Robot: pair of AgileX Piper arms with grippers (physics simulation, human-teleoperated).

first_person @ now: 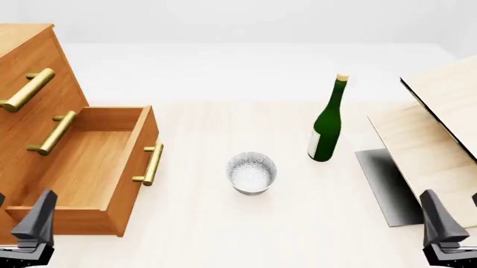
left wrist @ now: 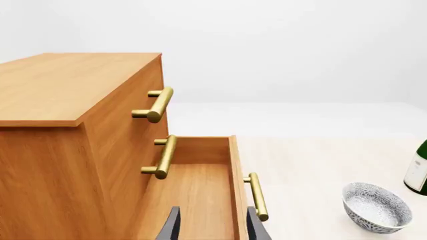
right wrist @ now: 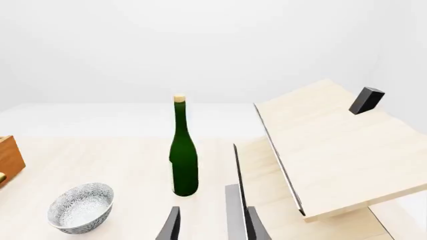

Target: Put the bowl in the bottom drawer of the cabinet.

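Bowl [left wrist: 376,207], in the left wrist view, sits just beyond the open drawer's [left wrist: 200,195] handle side; left fingers [left wrist: 172,225] are parted, empty. Front view: bowl between drawer and bottle [first_person: 327,125], slightly nearer the right arm. Right wrist view: right fingers [right wrist: 171,226] parted, empty, bowl beside the bottle.

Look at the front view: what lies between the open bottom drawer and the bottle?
Only the bowl, standing upright on the table, apart from both the bottom drawer and the bottle.
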